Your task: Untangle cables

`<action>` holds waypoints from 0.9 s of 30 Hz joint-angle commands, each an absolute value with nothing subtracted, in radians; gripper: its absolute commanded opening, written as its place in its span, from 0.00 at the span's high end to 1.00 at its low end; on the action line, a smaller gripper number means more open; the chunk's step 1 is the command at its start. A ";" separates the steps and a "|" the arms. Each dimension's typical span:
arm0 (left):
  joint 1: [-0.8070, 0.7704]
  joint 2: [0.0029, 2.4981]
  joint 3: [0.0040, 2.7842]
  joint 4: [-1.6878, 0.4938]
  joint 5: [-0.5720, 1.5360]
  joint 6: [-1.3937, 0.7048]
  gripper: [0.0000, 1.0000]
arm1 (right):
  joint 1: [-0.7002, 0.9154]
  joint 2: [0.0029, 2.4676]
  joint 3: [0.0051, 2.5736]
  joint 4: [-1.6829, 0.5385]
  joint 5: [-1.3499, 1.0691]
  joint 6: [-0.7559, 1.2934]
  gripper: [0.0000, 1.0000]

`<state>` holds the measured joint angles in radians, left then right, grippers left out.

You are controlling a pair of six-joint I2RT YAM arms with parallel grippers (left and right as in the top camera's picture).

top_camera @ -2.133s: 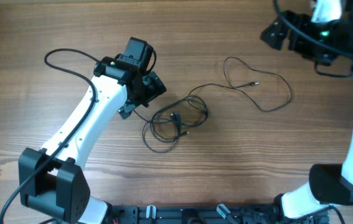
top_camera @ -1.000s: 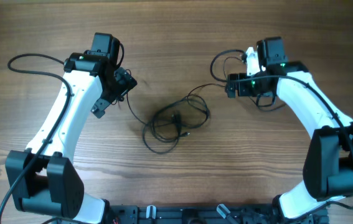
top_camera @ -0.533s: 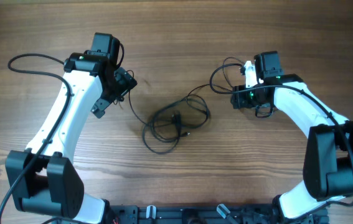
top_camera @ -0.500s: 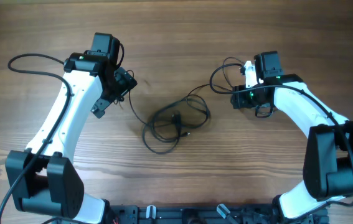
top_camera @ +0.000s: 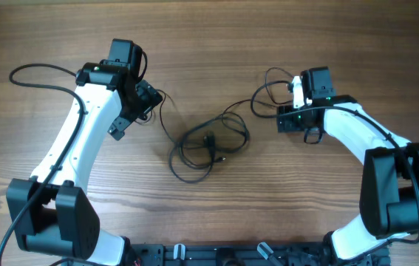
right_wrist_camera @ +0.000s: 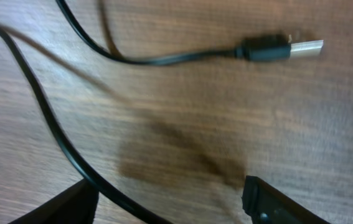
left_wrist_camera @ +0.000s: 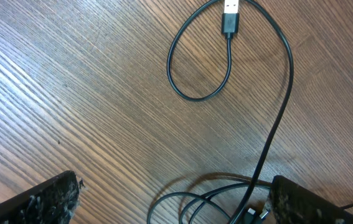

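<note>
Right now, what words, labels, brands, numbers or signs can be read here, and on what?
None can be read.
The cables bear no print that shows.
The USB plug in the right wrist view is blurred, with no marking visible.
The wooden table is unmarked.

A matt wooden table (top_camera: 216, 44) shows fine, streaked grain. Thin black cables (top_camera: 209, 142) have smooth, faintly shiny plastic sheaths, and one plug (right_wrist_camera: 282, 47) ends in bright bare metal. The robot arms (top_camera: 91, 140) wear glossy white plastic shells with matt black joints.
</note>
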<state>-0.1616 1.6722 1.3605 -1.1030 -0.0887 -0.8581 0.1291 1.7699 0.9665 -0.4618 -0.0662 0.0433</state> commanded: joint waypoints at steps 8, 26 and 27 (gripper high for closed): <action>-0.160 1.684 1.356 -1.103 -0.106 -0.872 0.00 | 0.132 1.786 0.978 -0.456 -0.115 0.032 0.96; -0.162 1.684 1.356 -1.112 -0.052 -0.872 0.00 | 0.131 1.349 1.685 -0.691 -0.136 0.348 0.96; -0.162 1.684 1.356 -1.112 -0.049 -0.872 0.00 | 0.131 1.314 1.711 -0.661 -0.136 0.374 0.96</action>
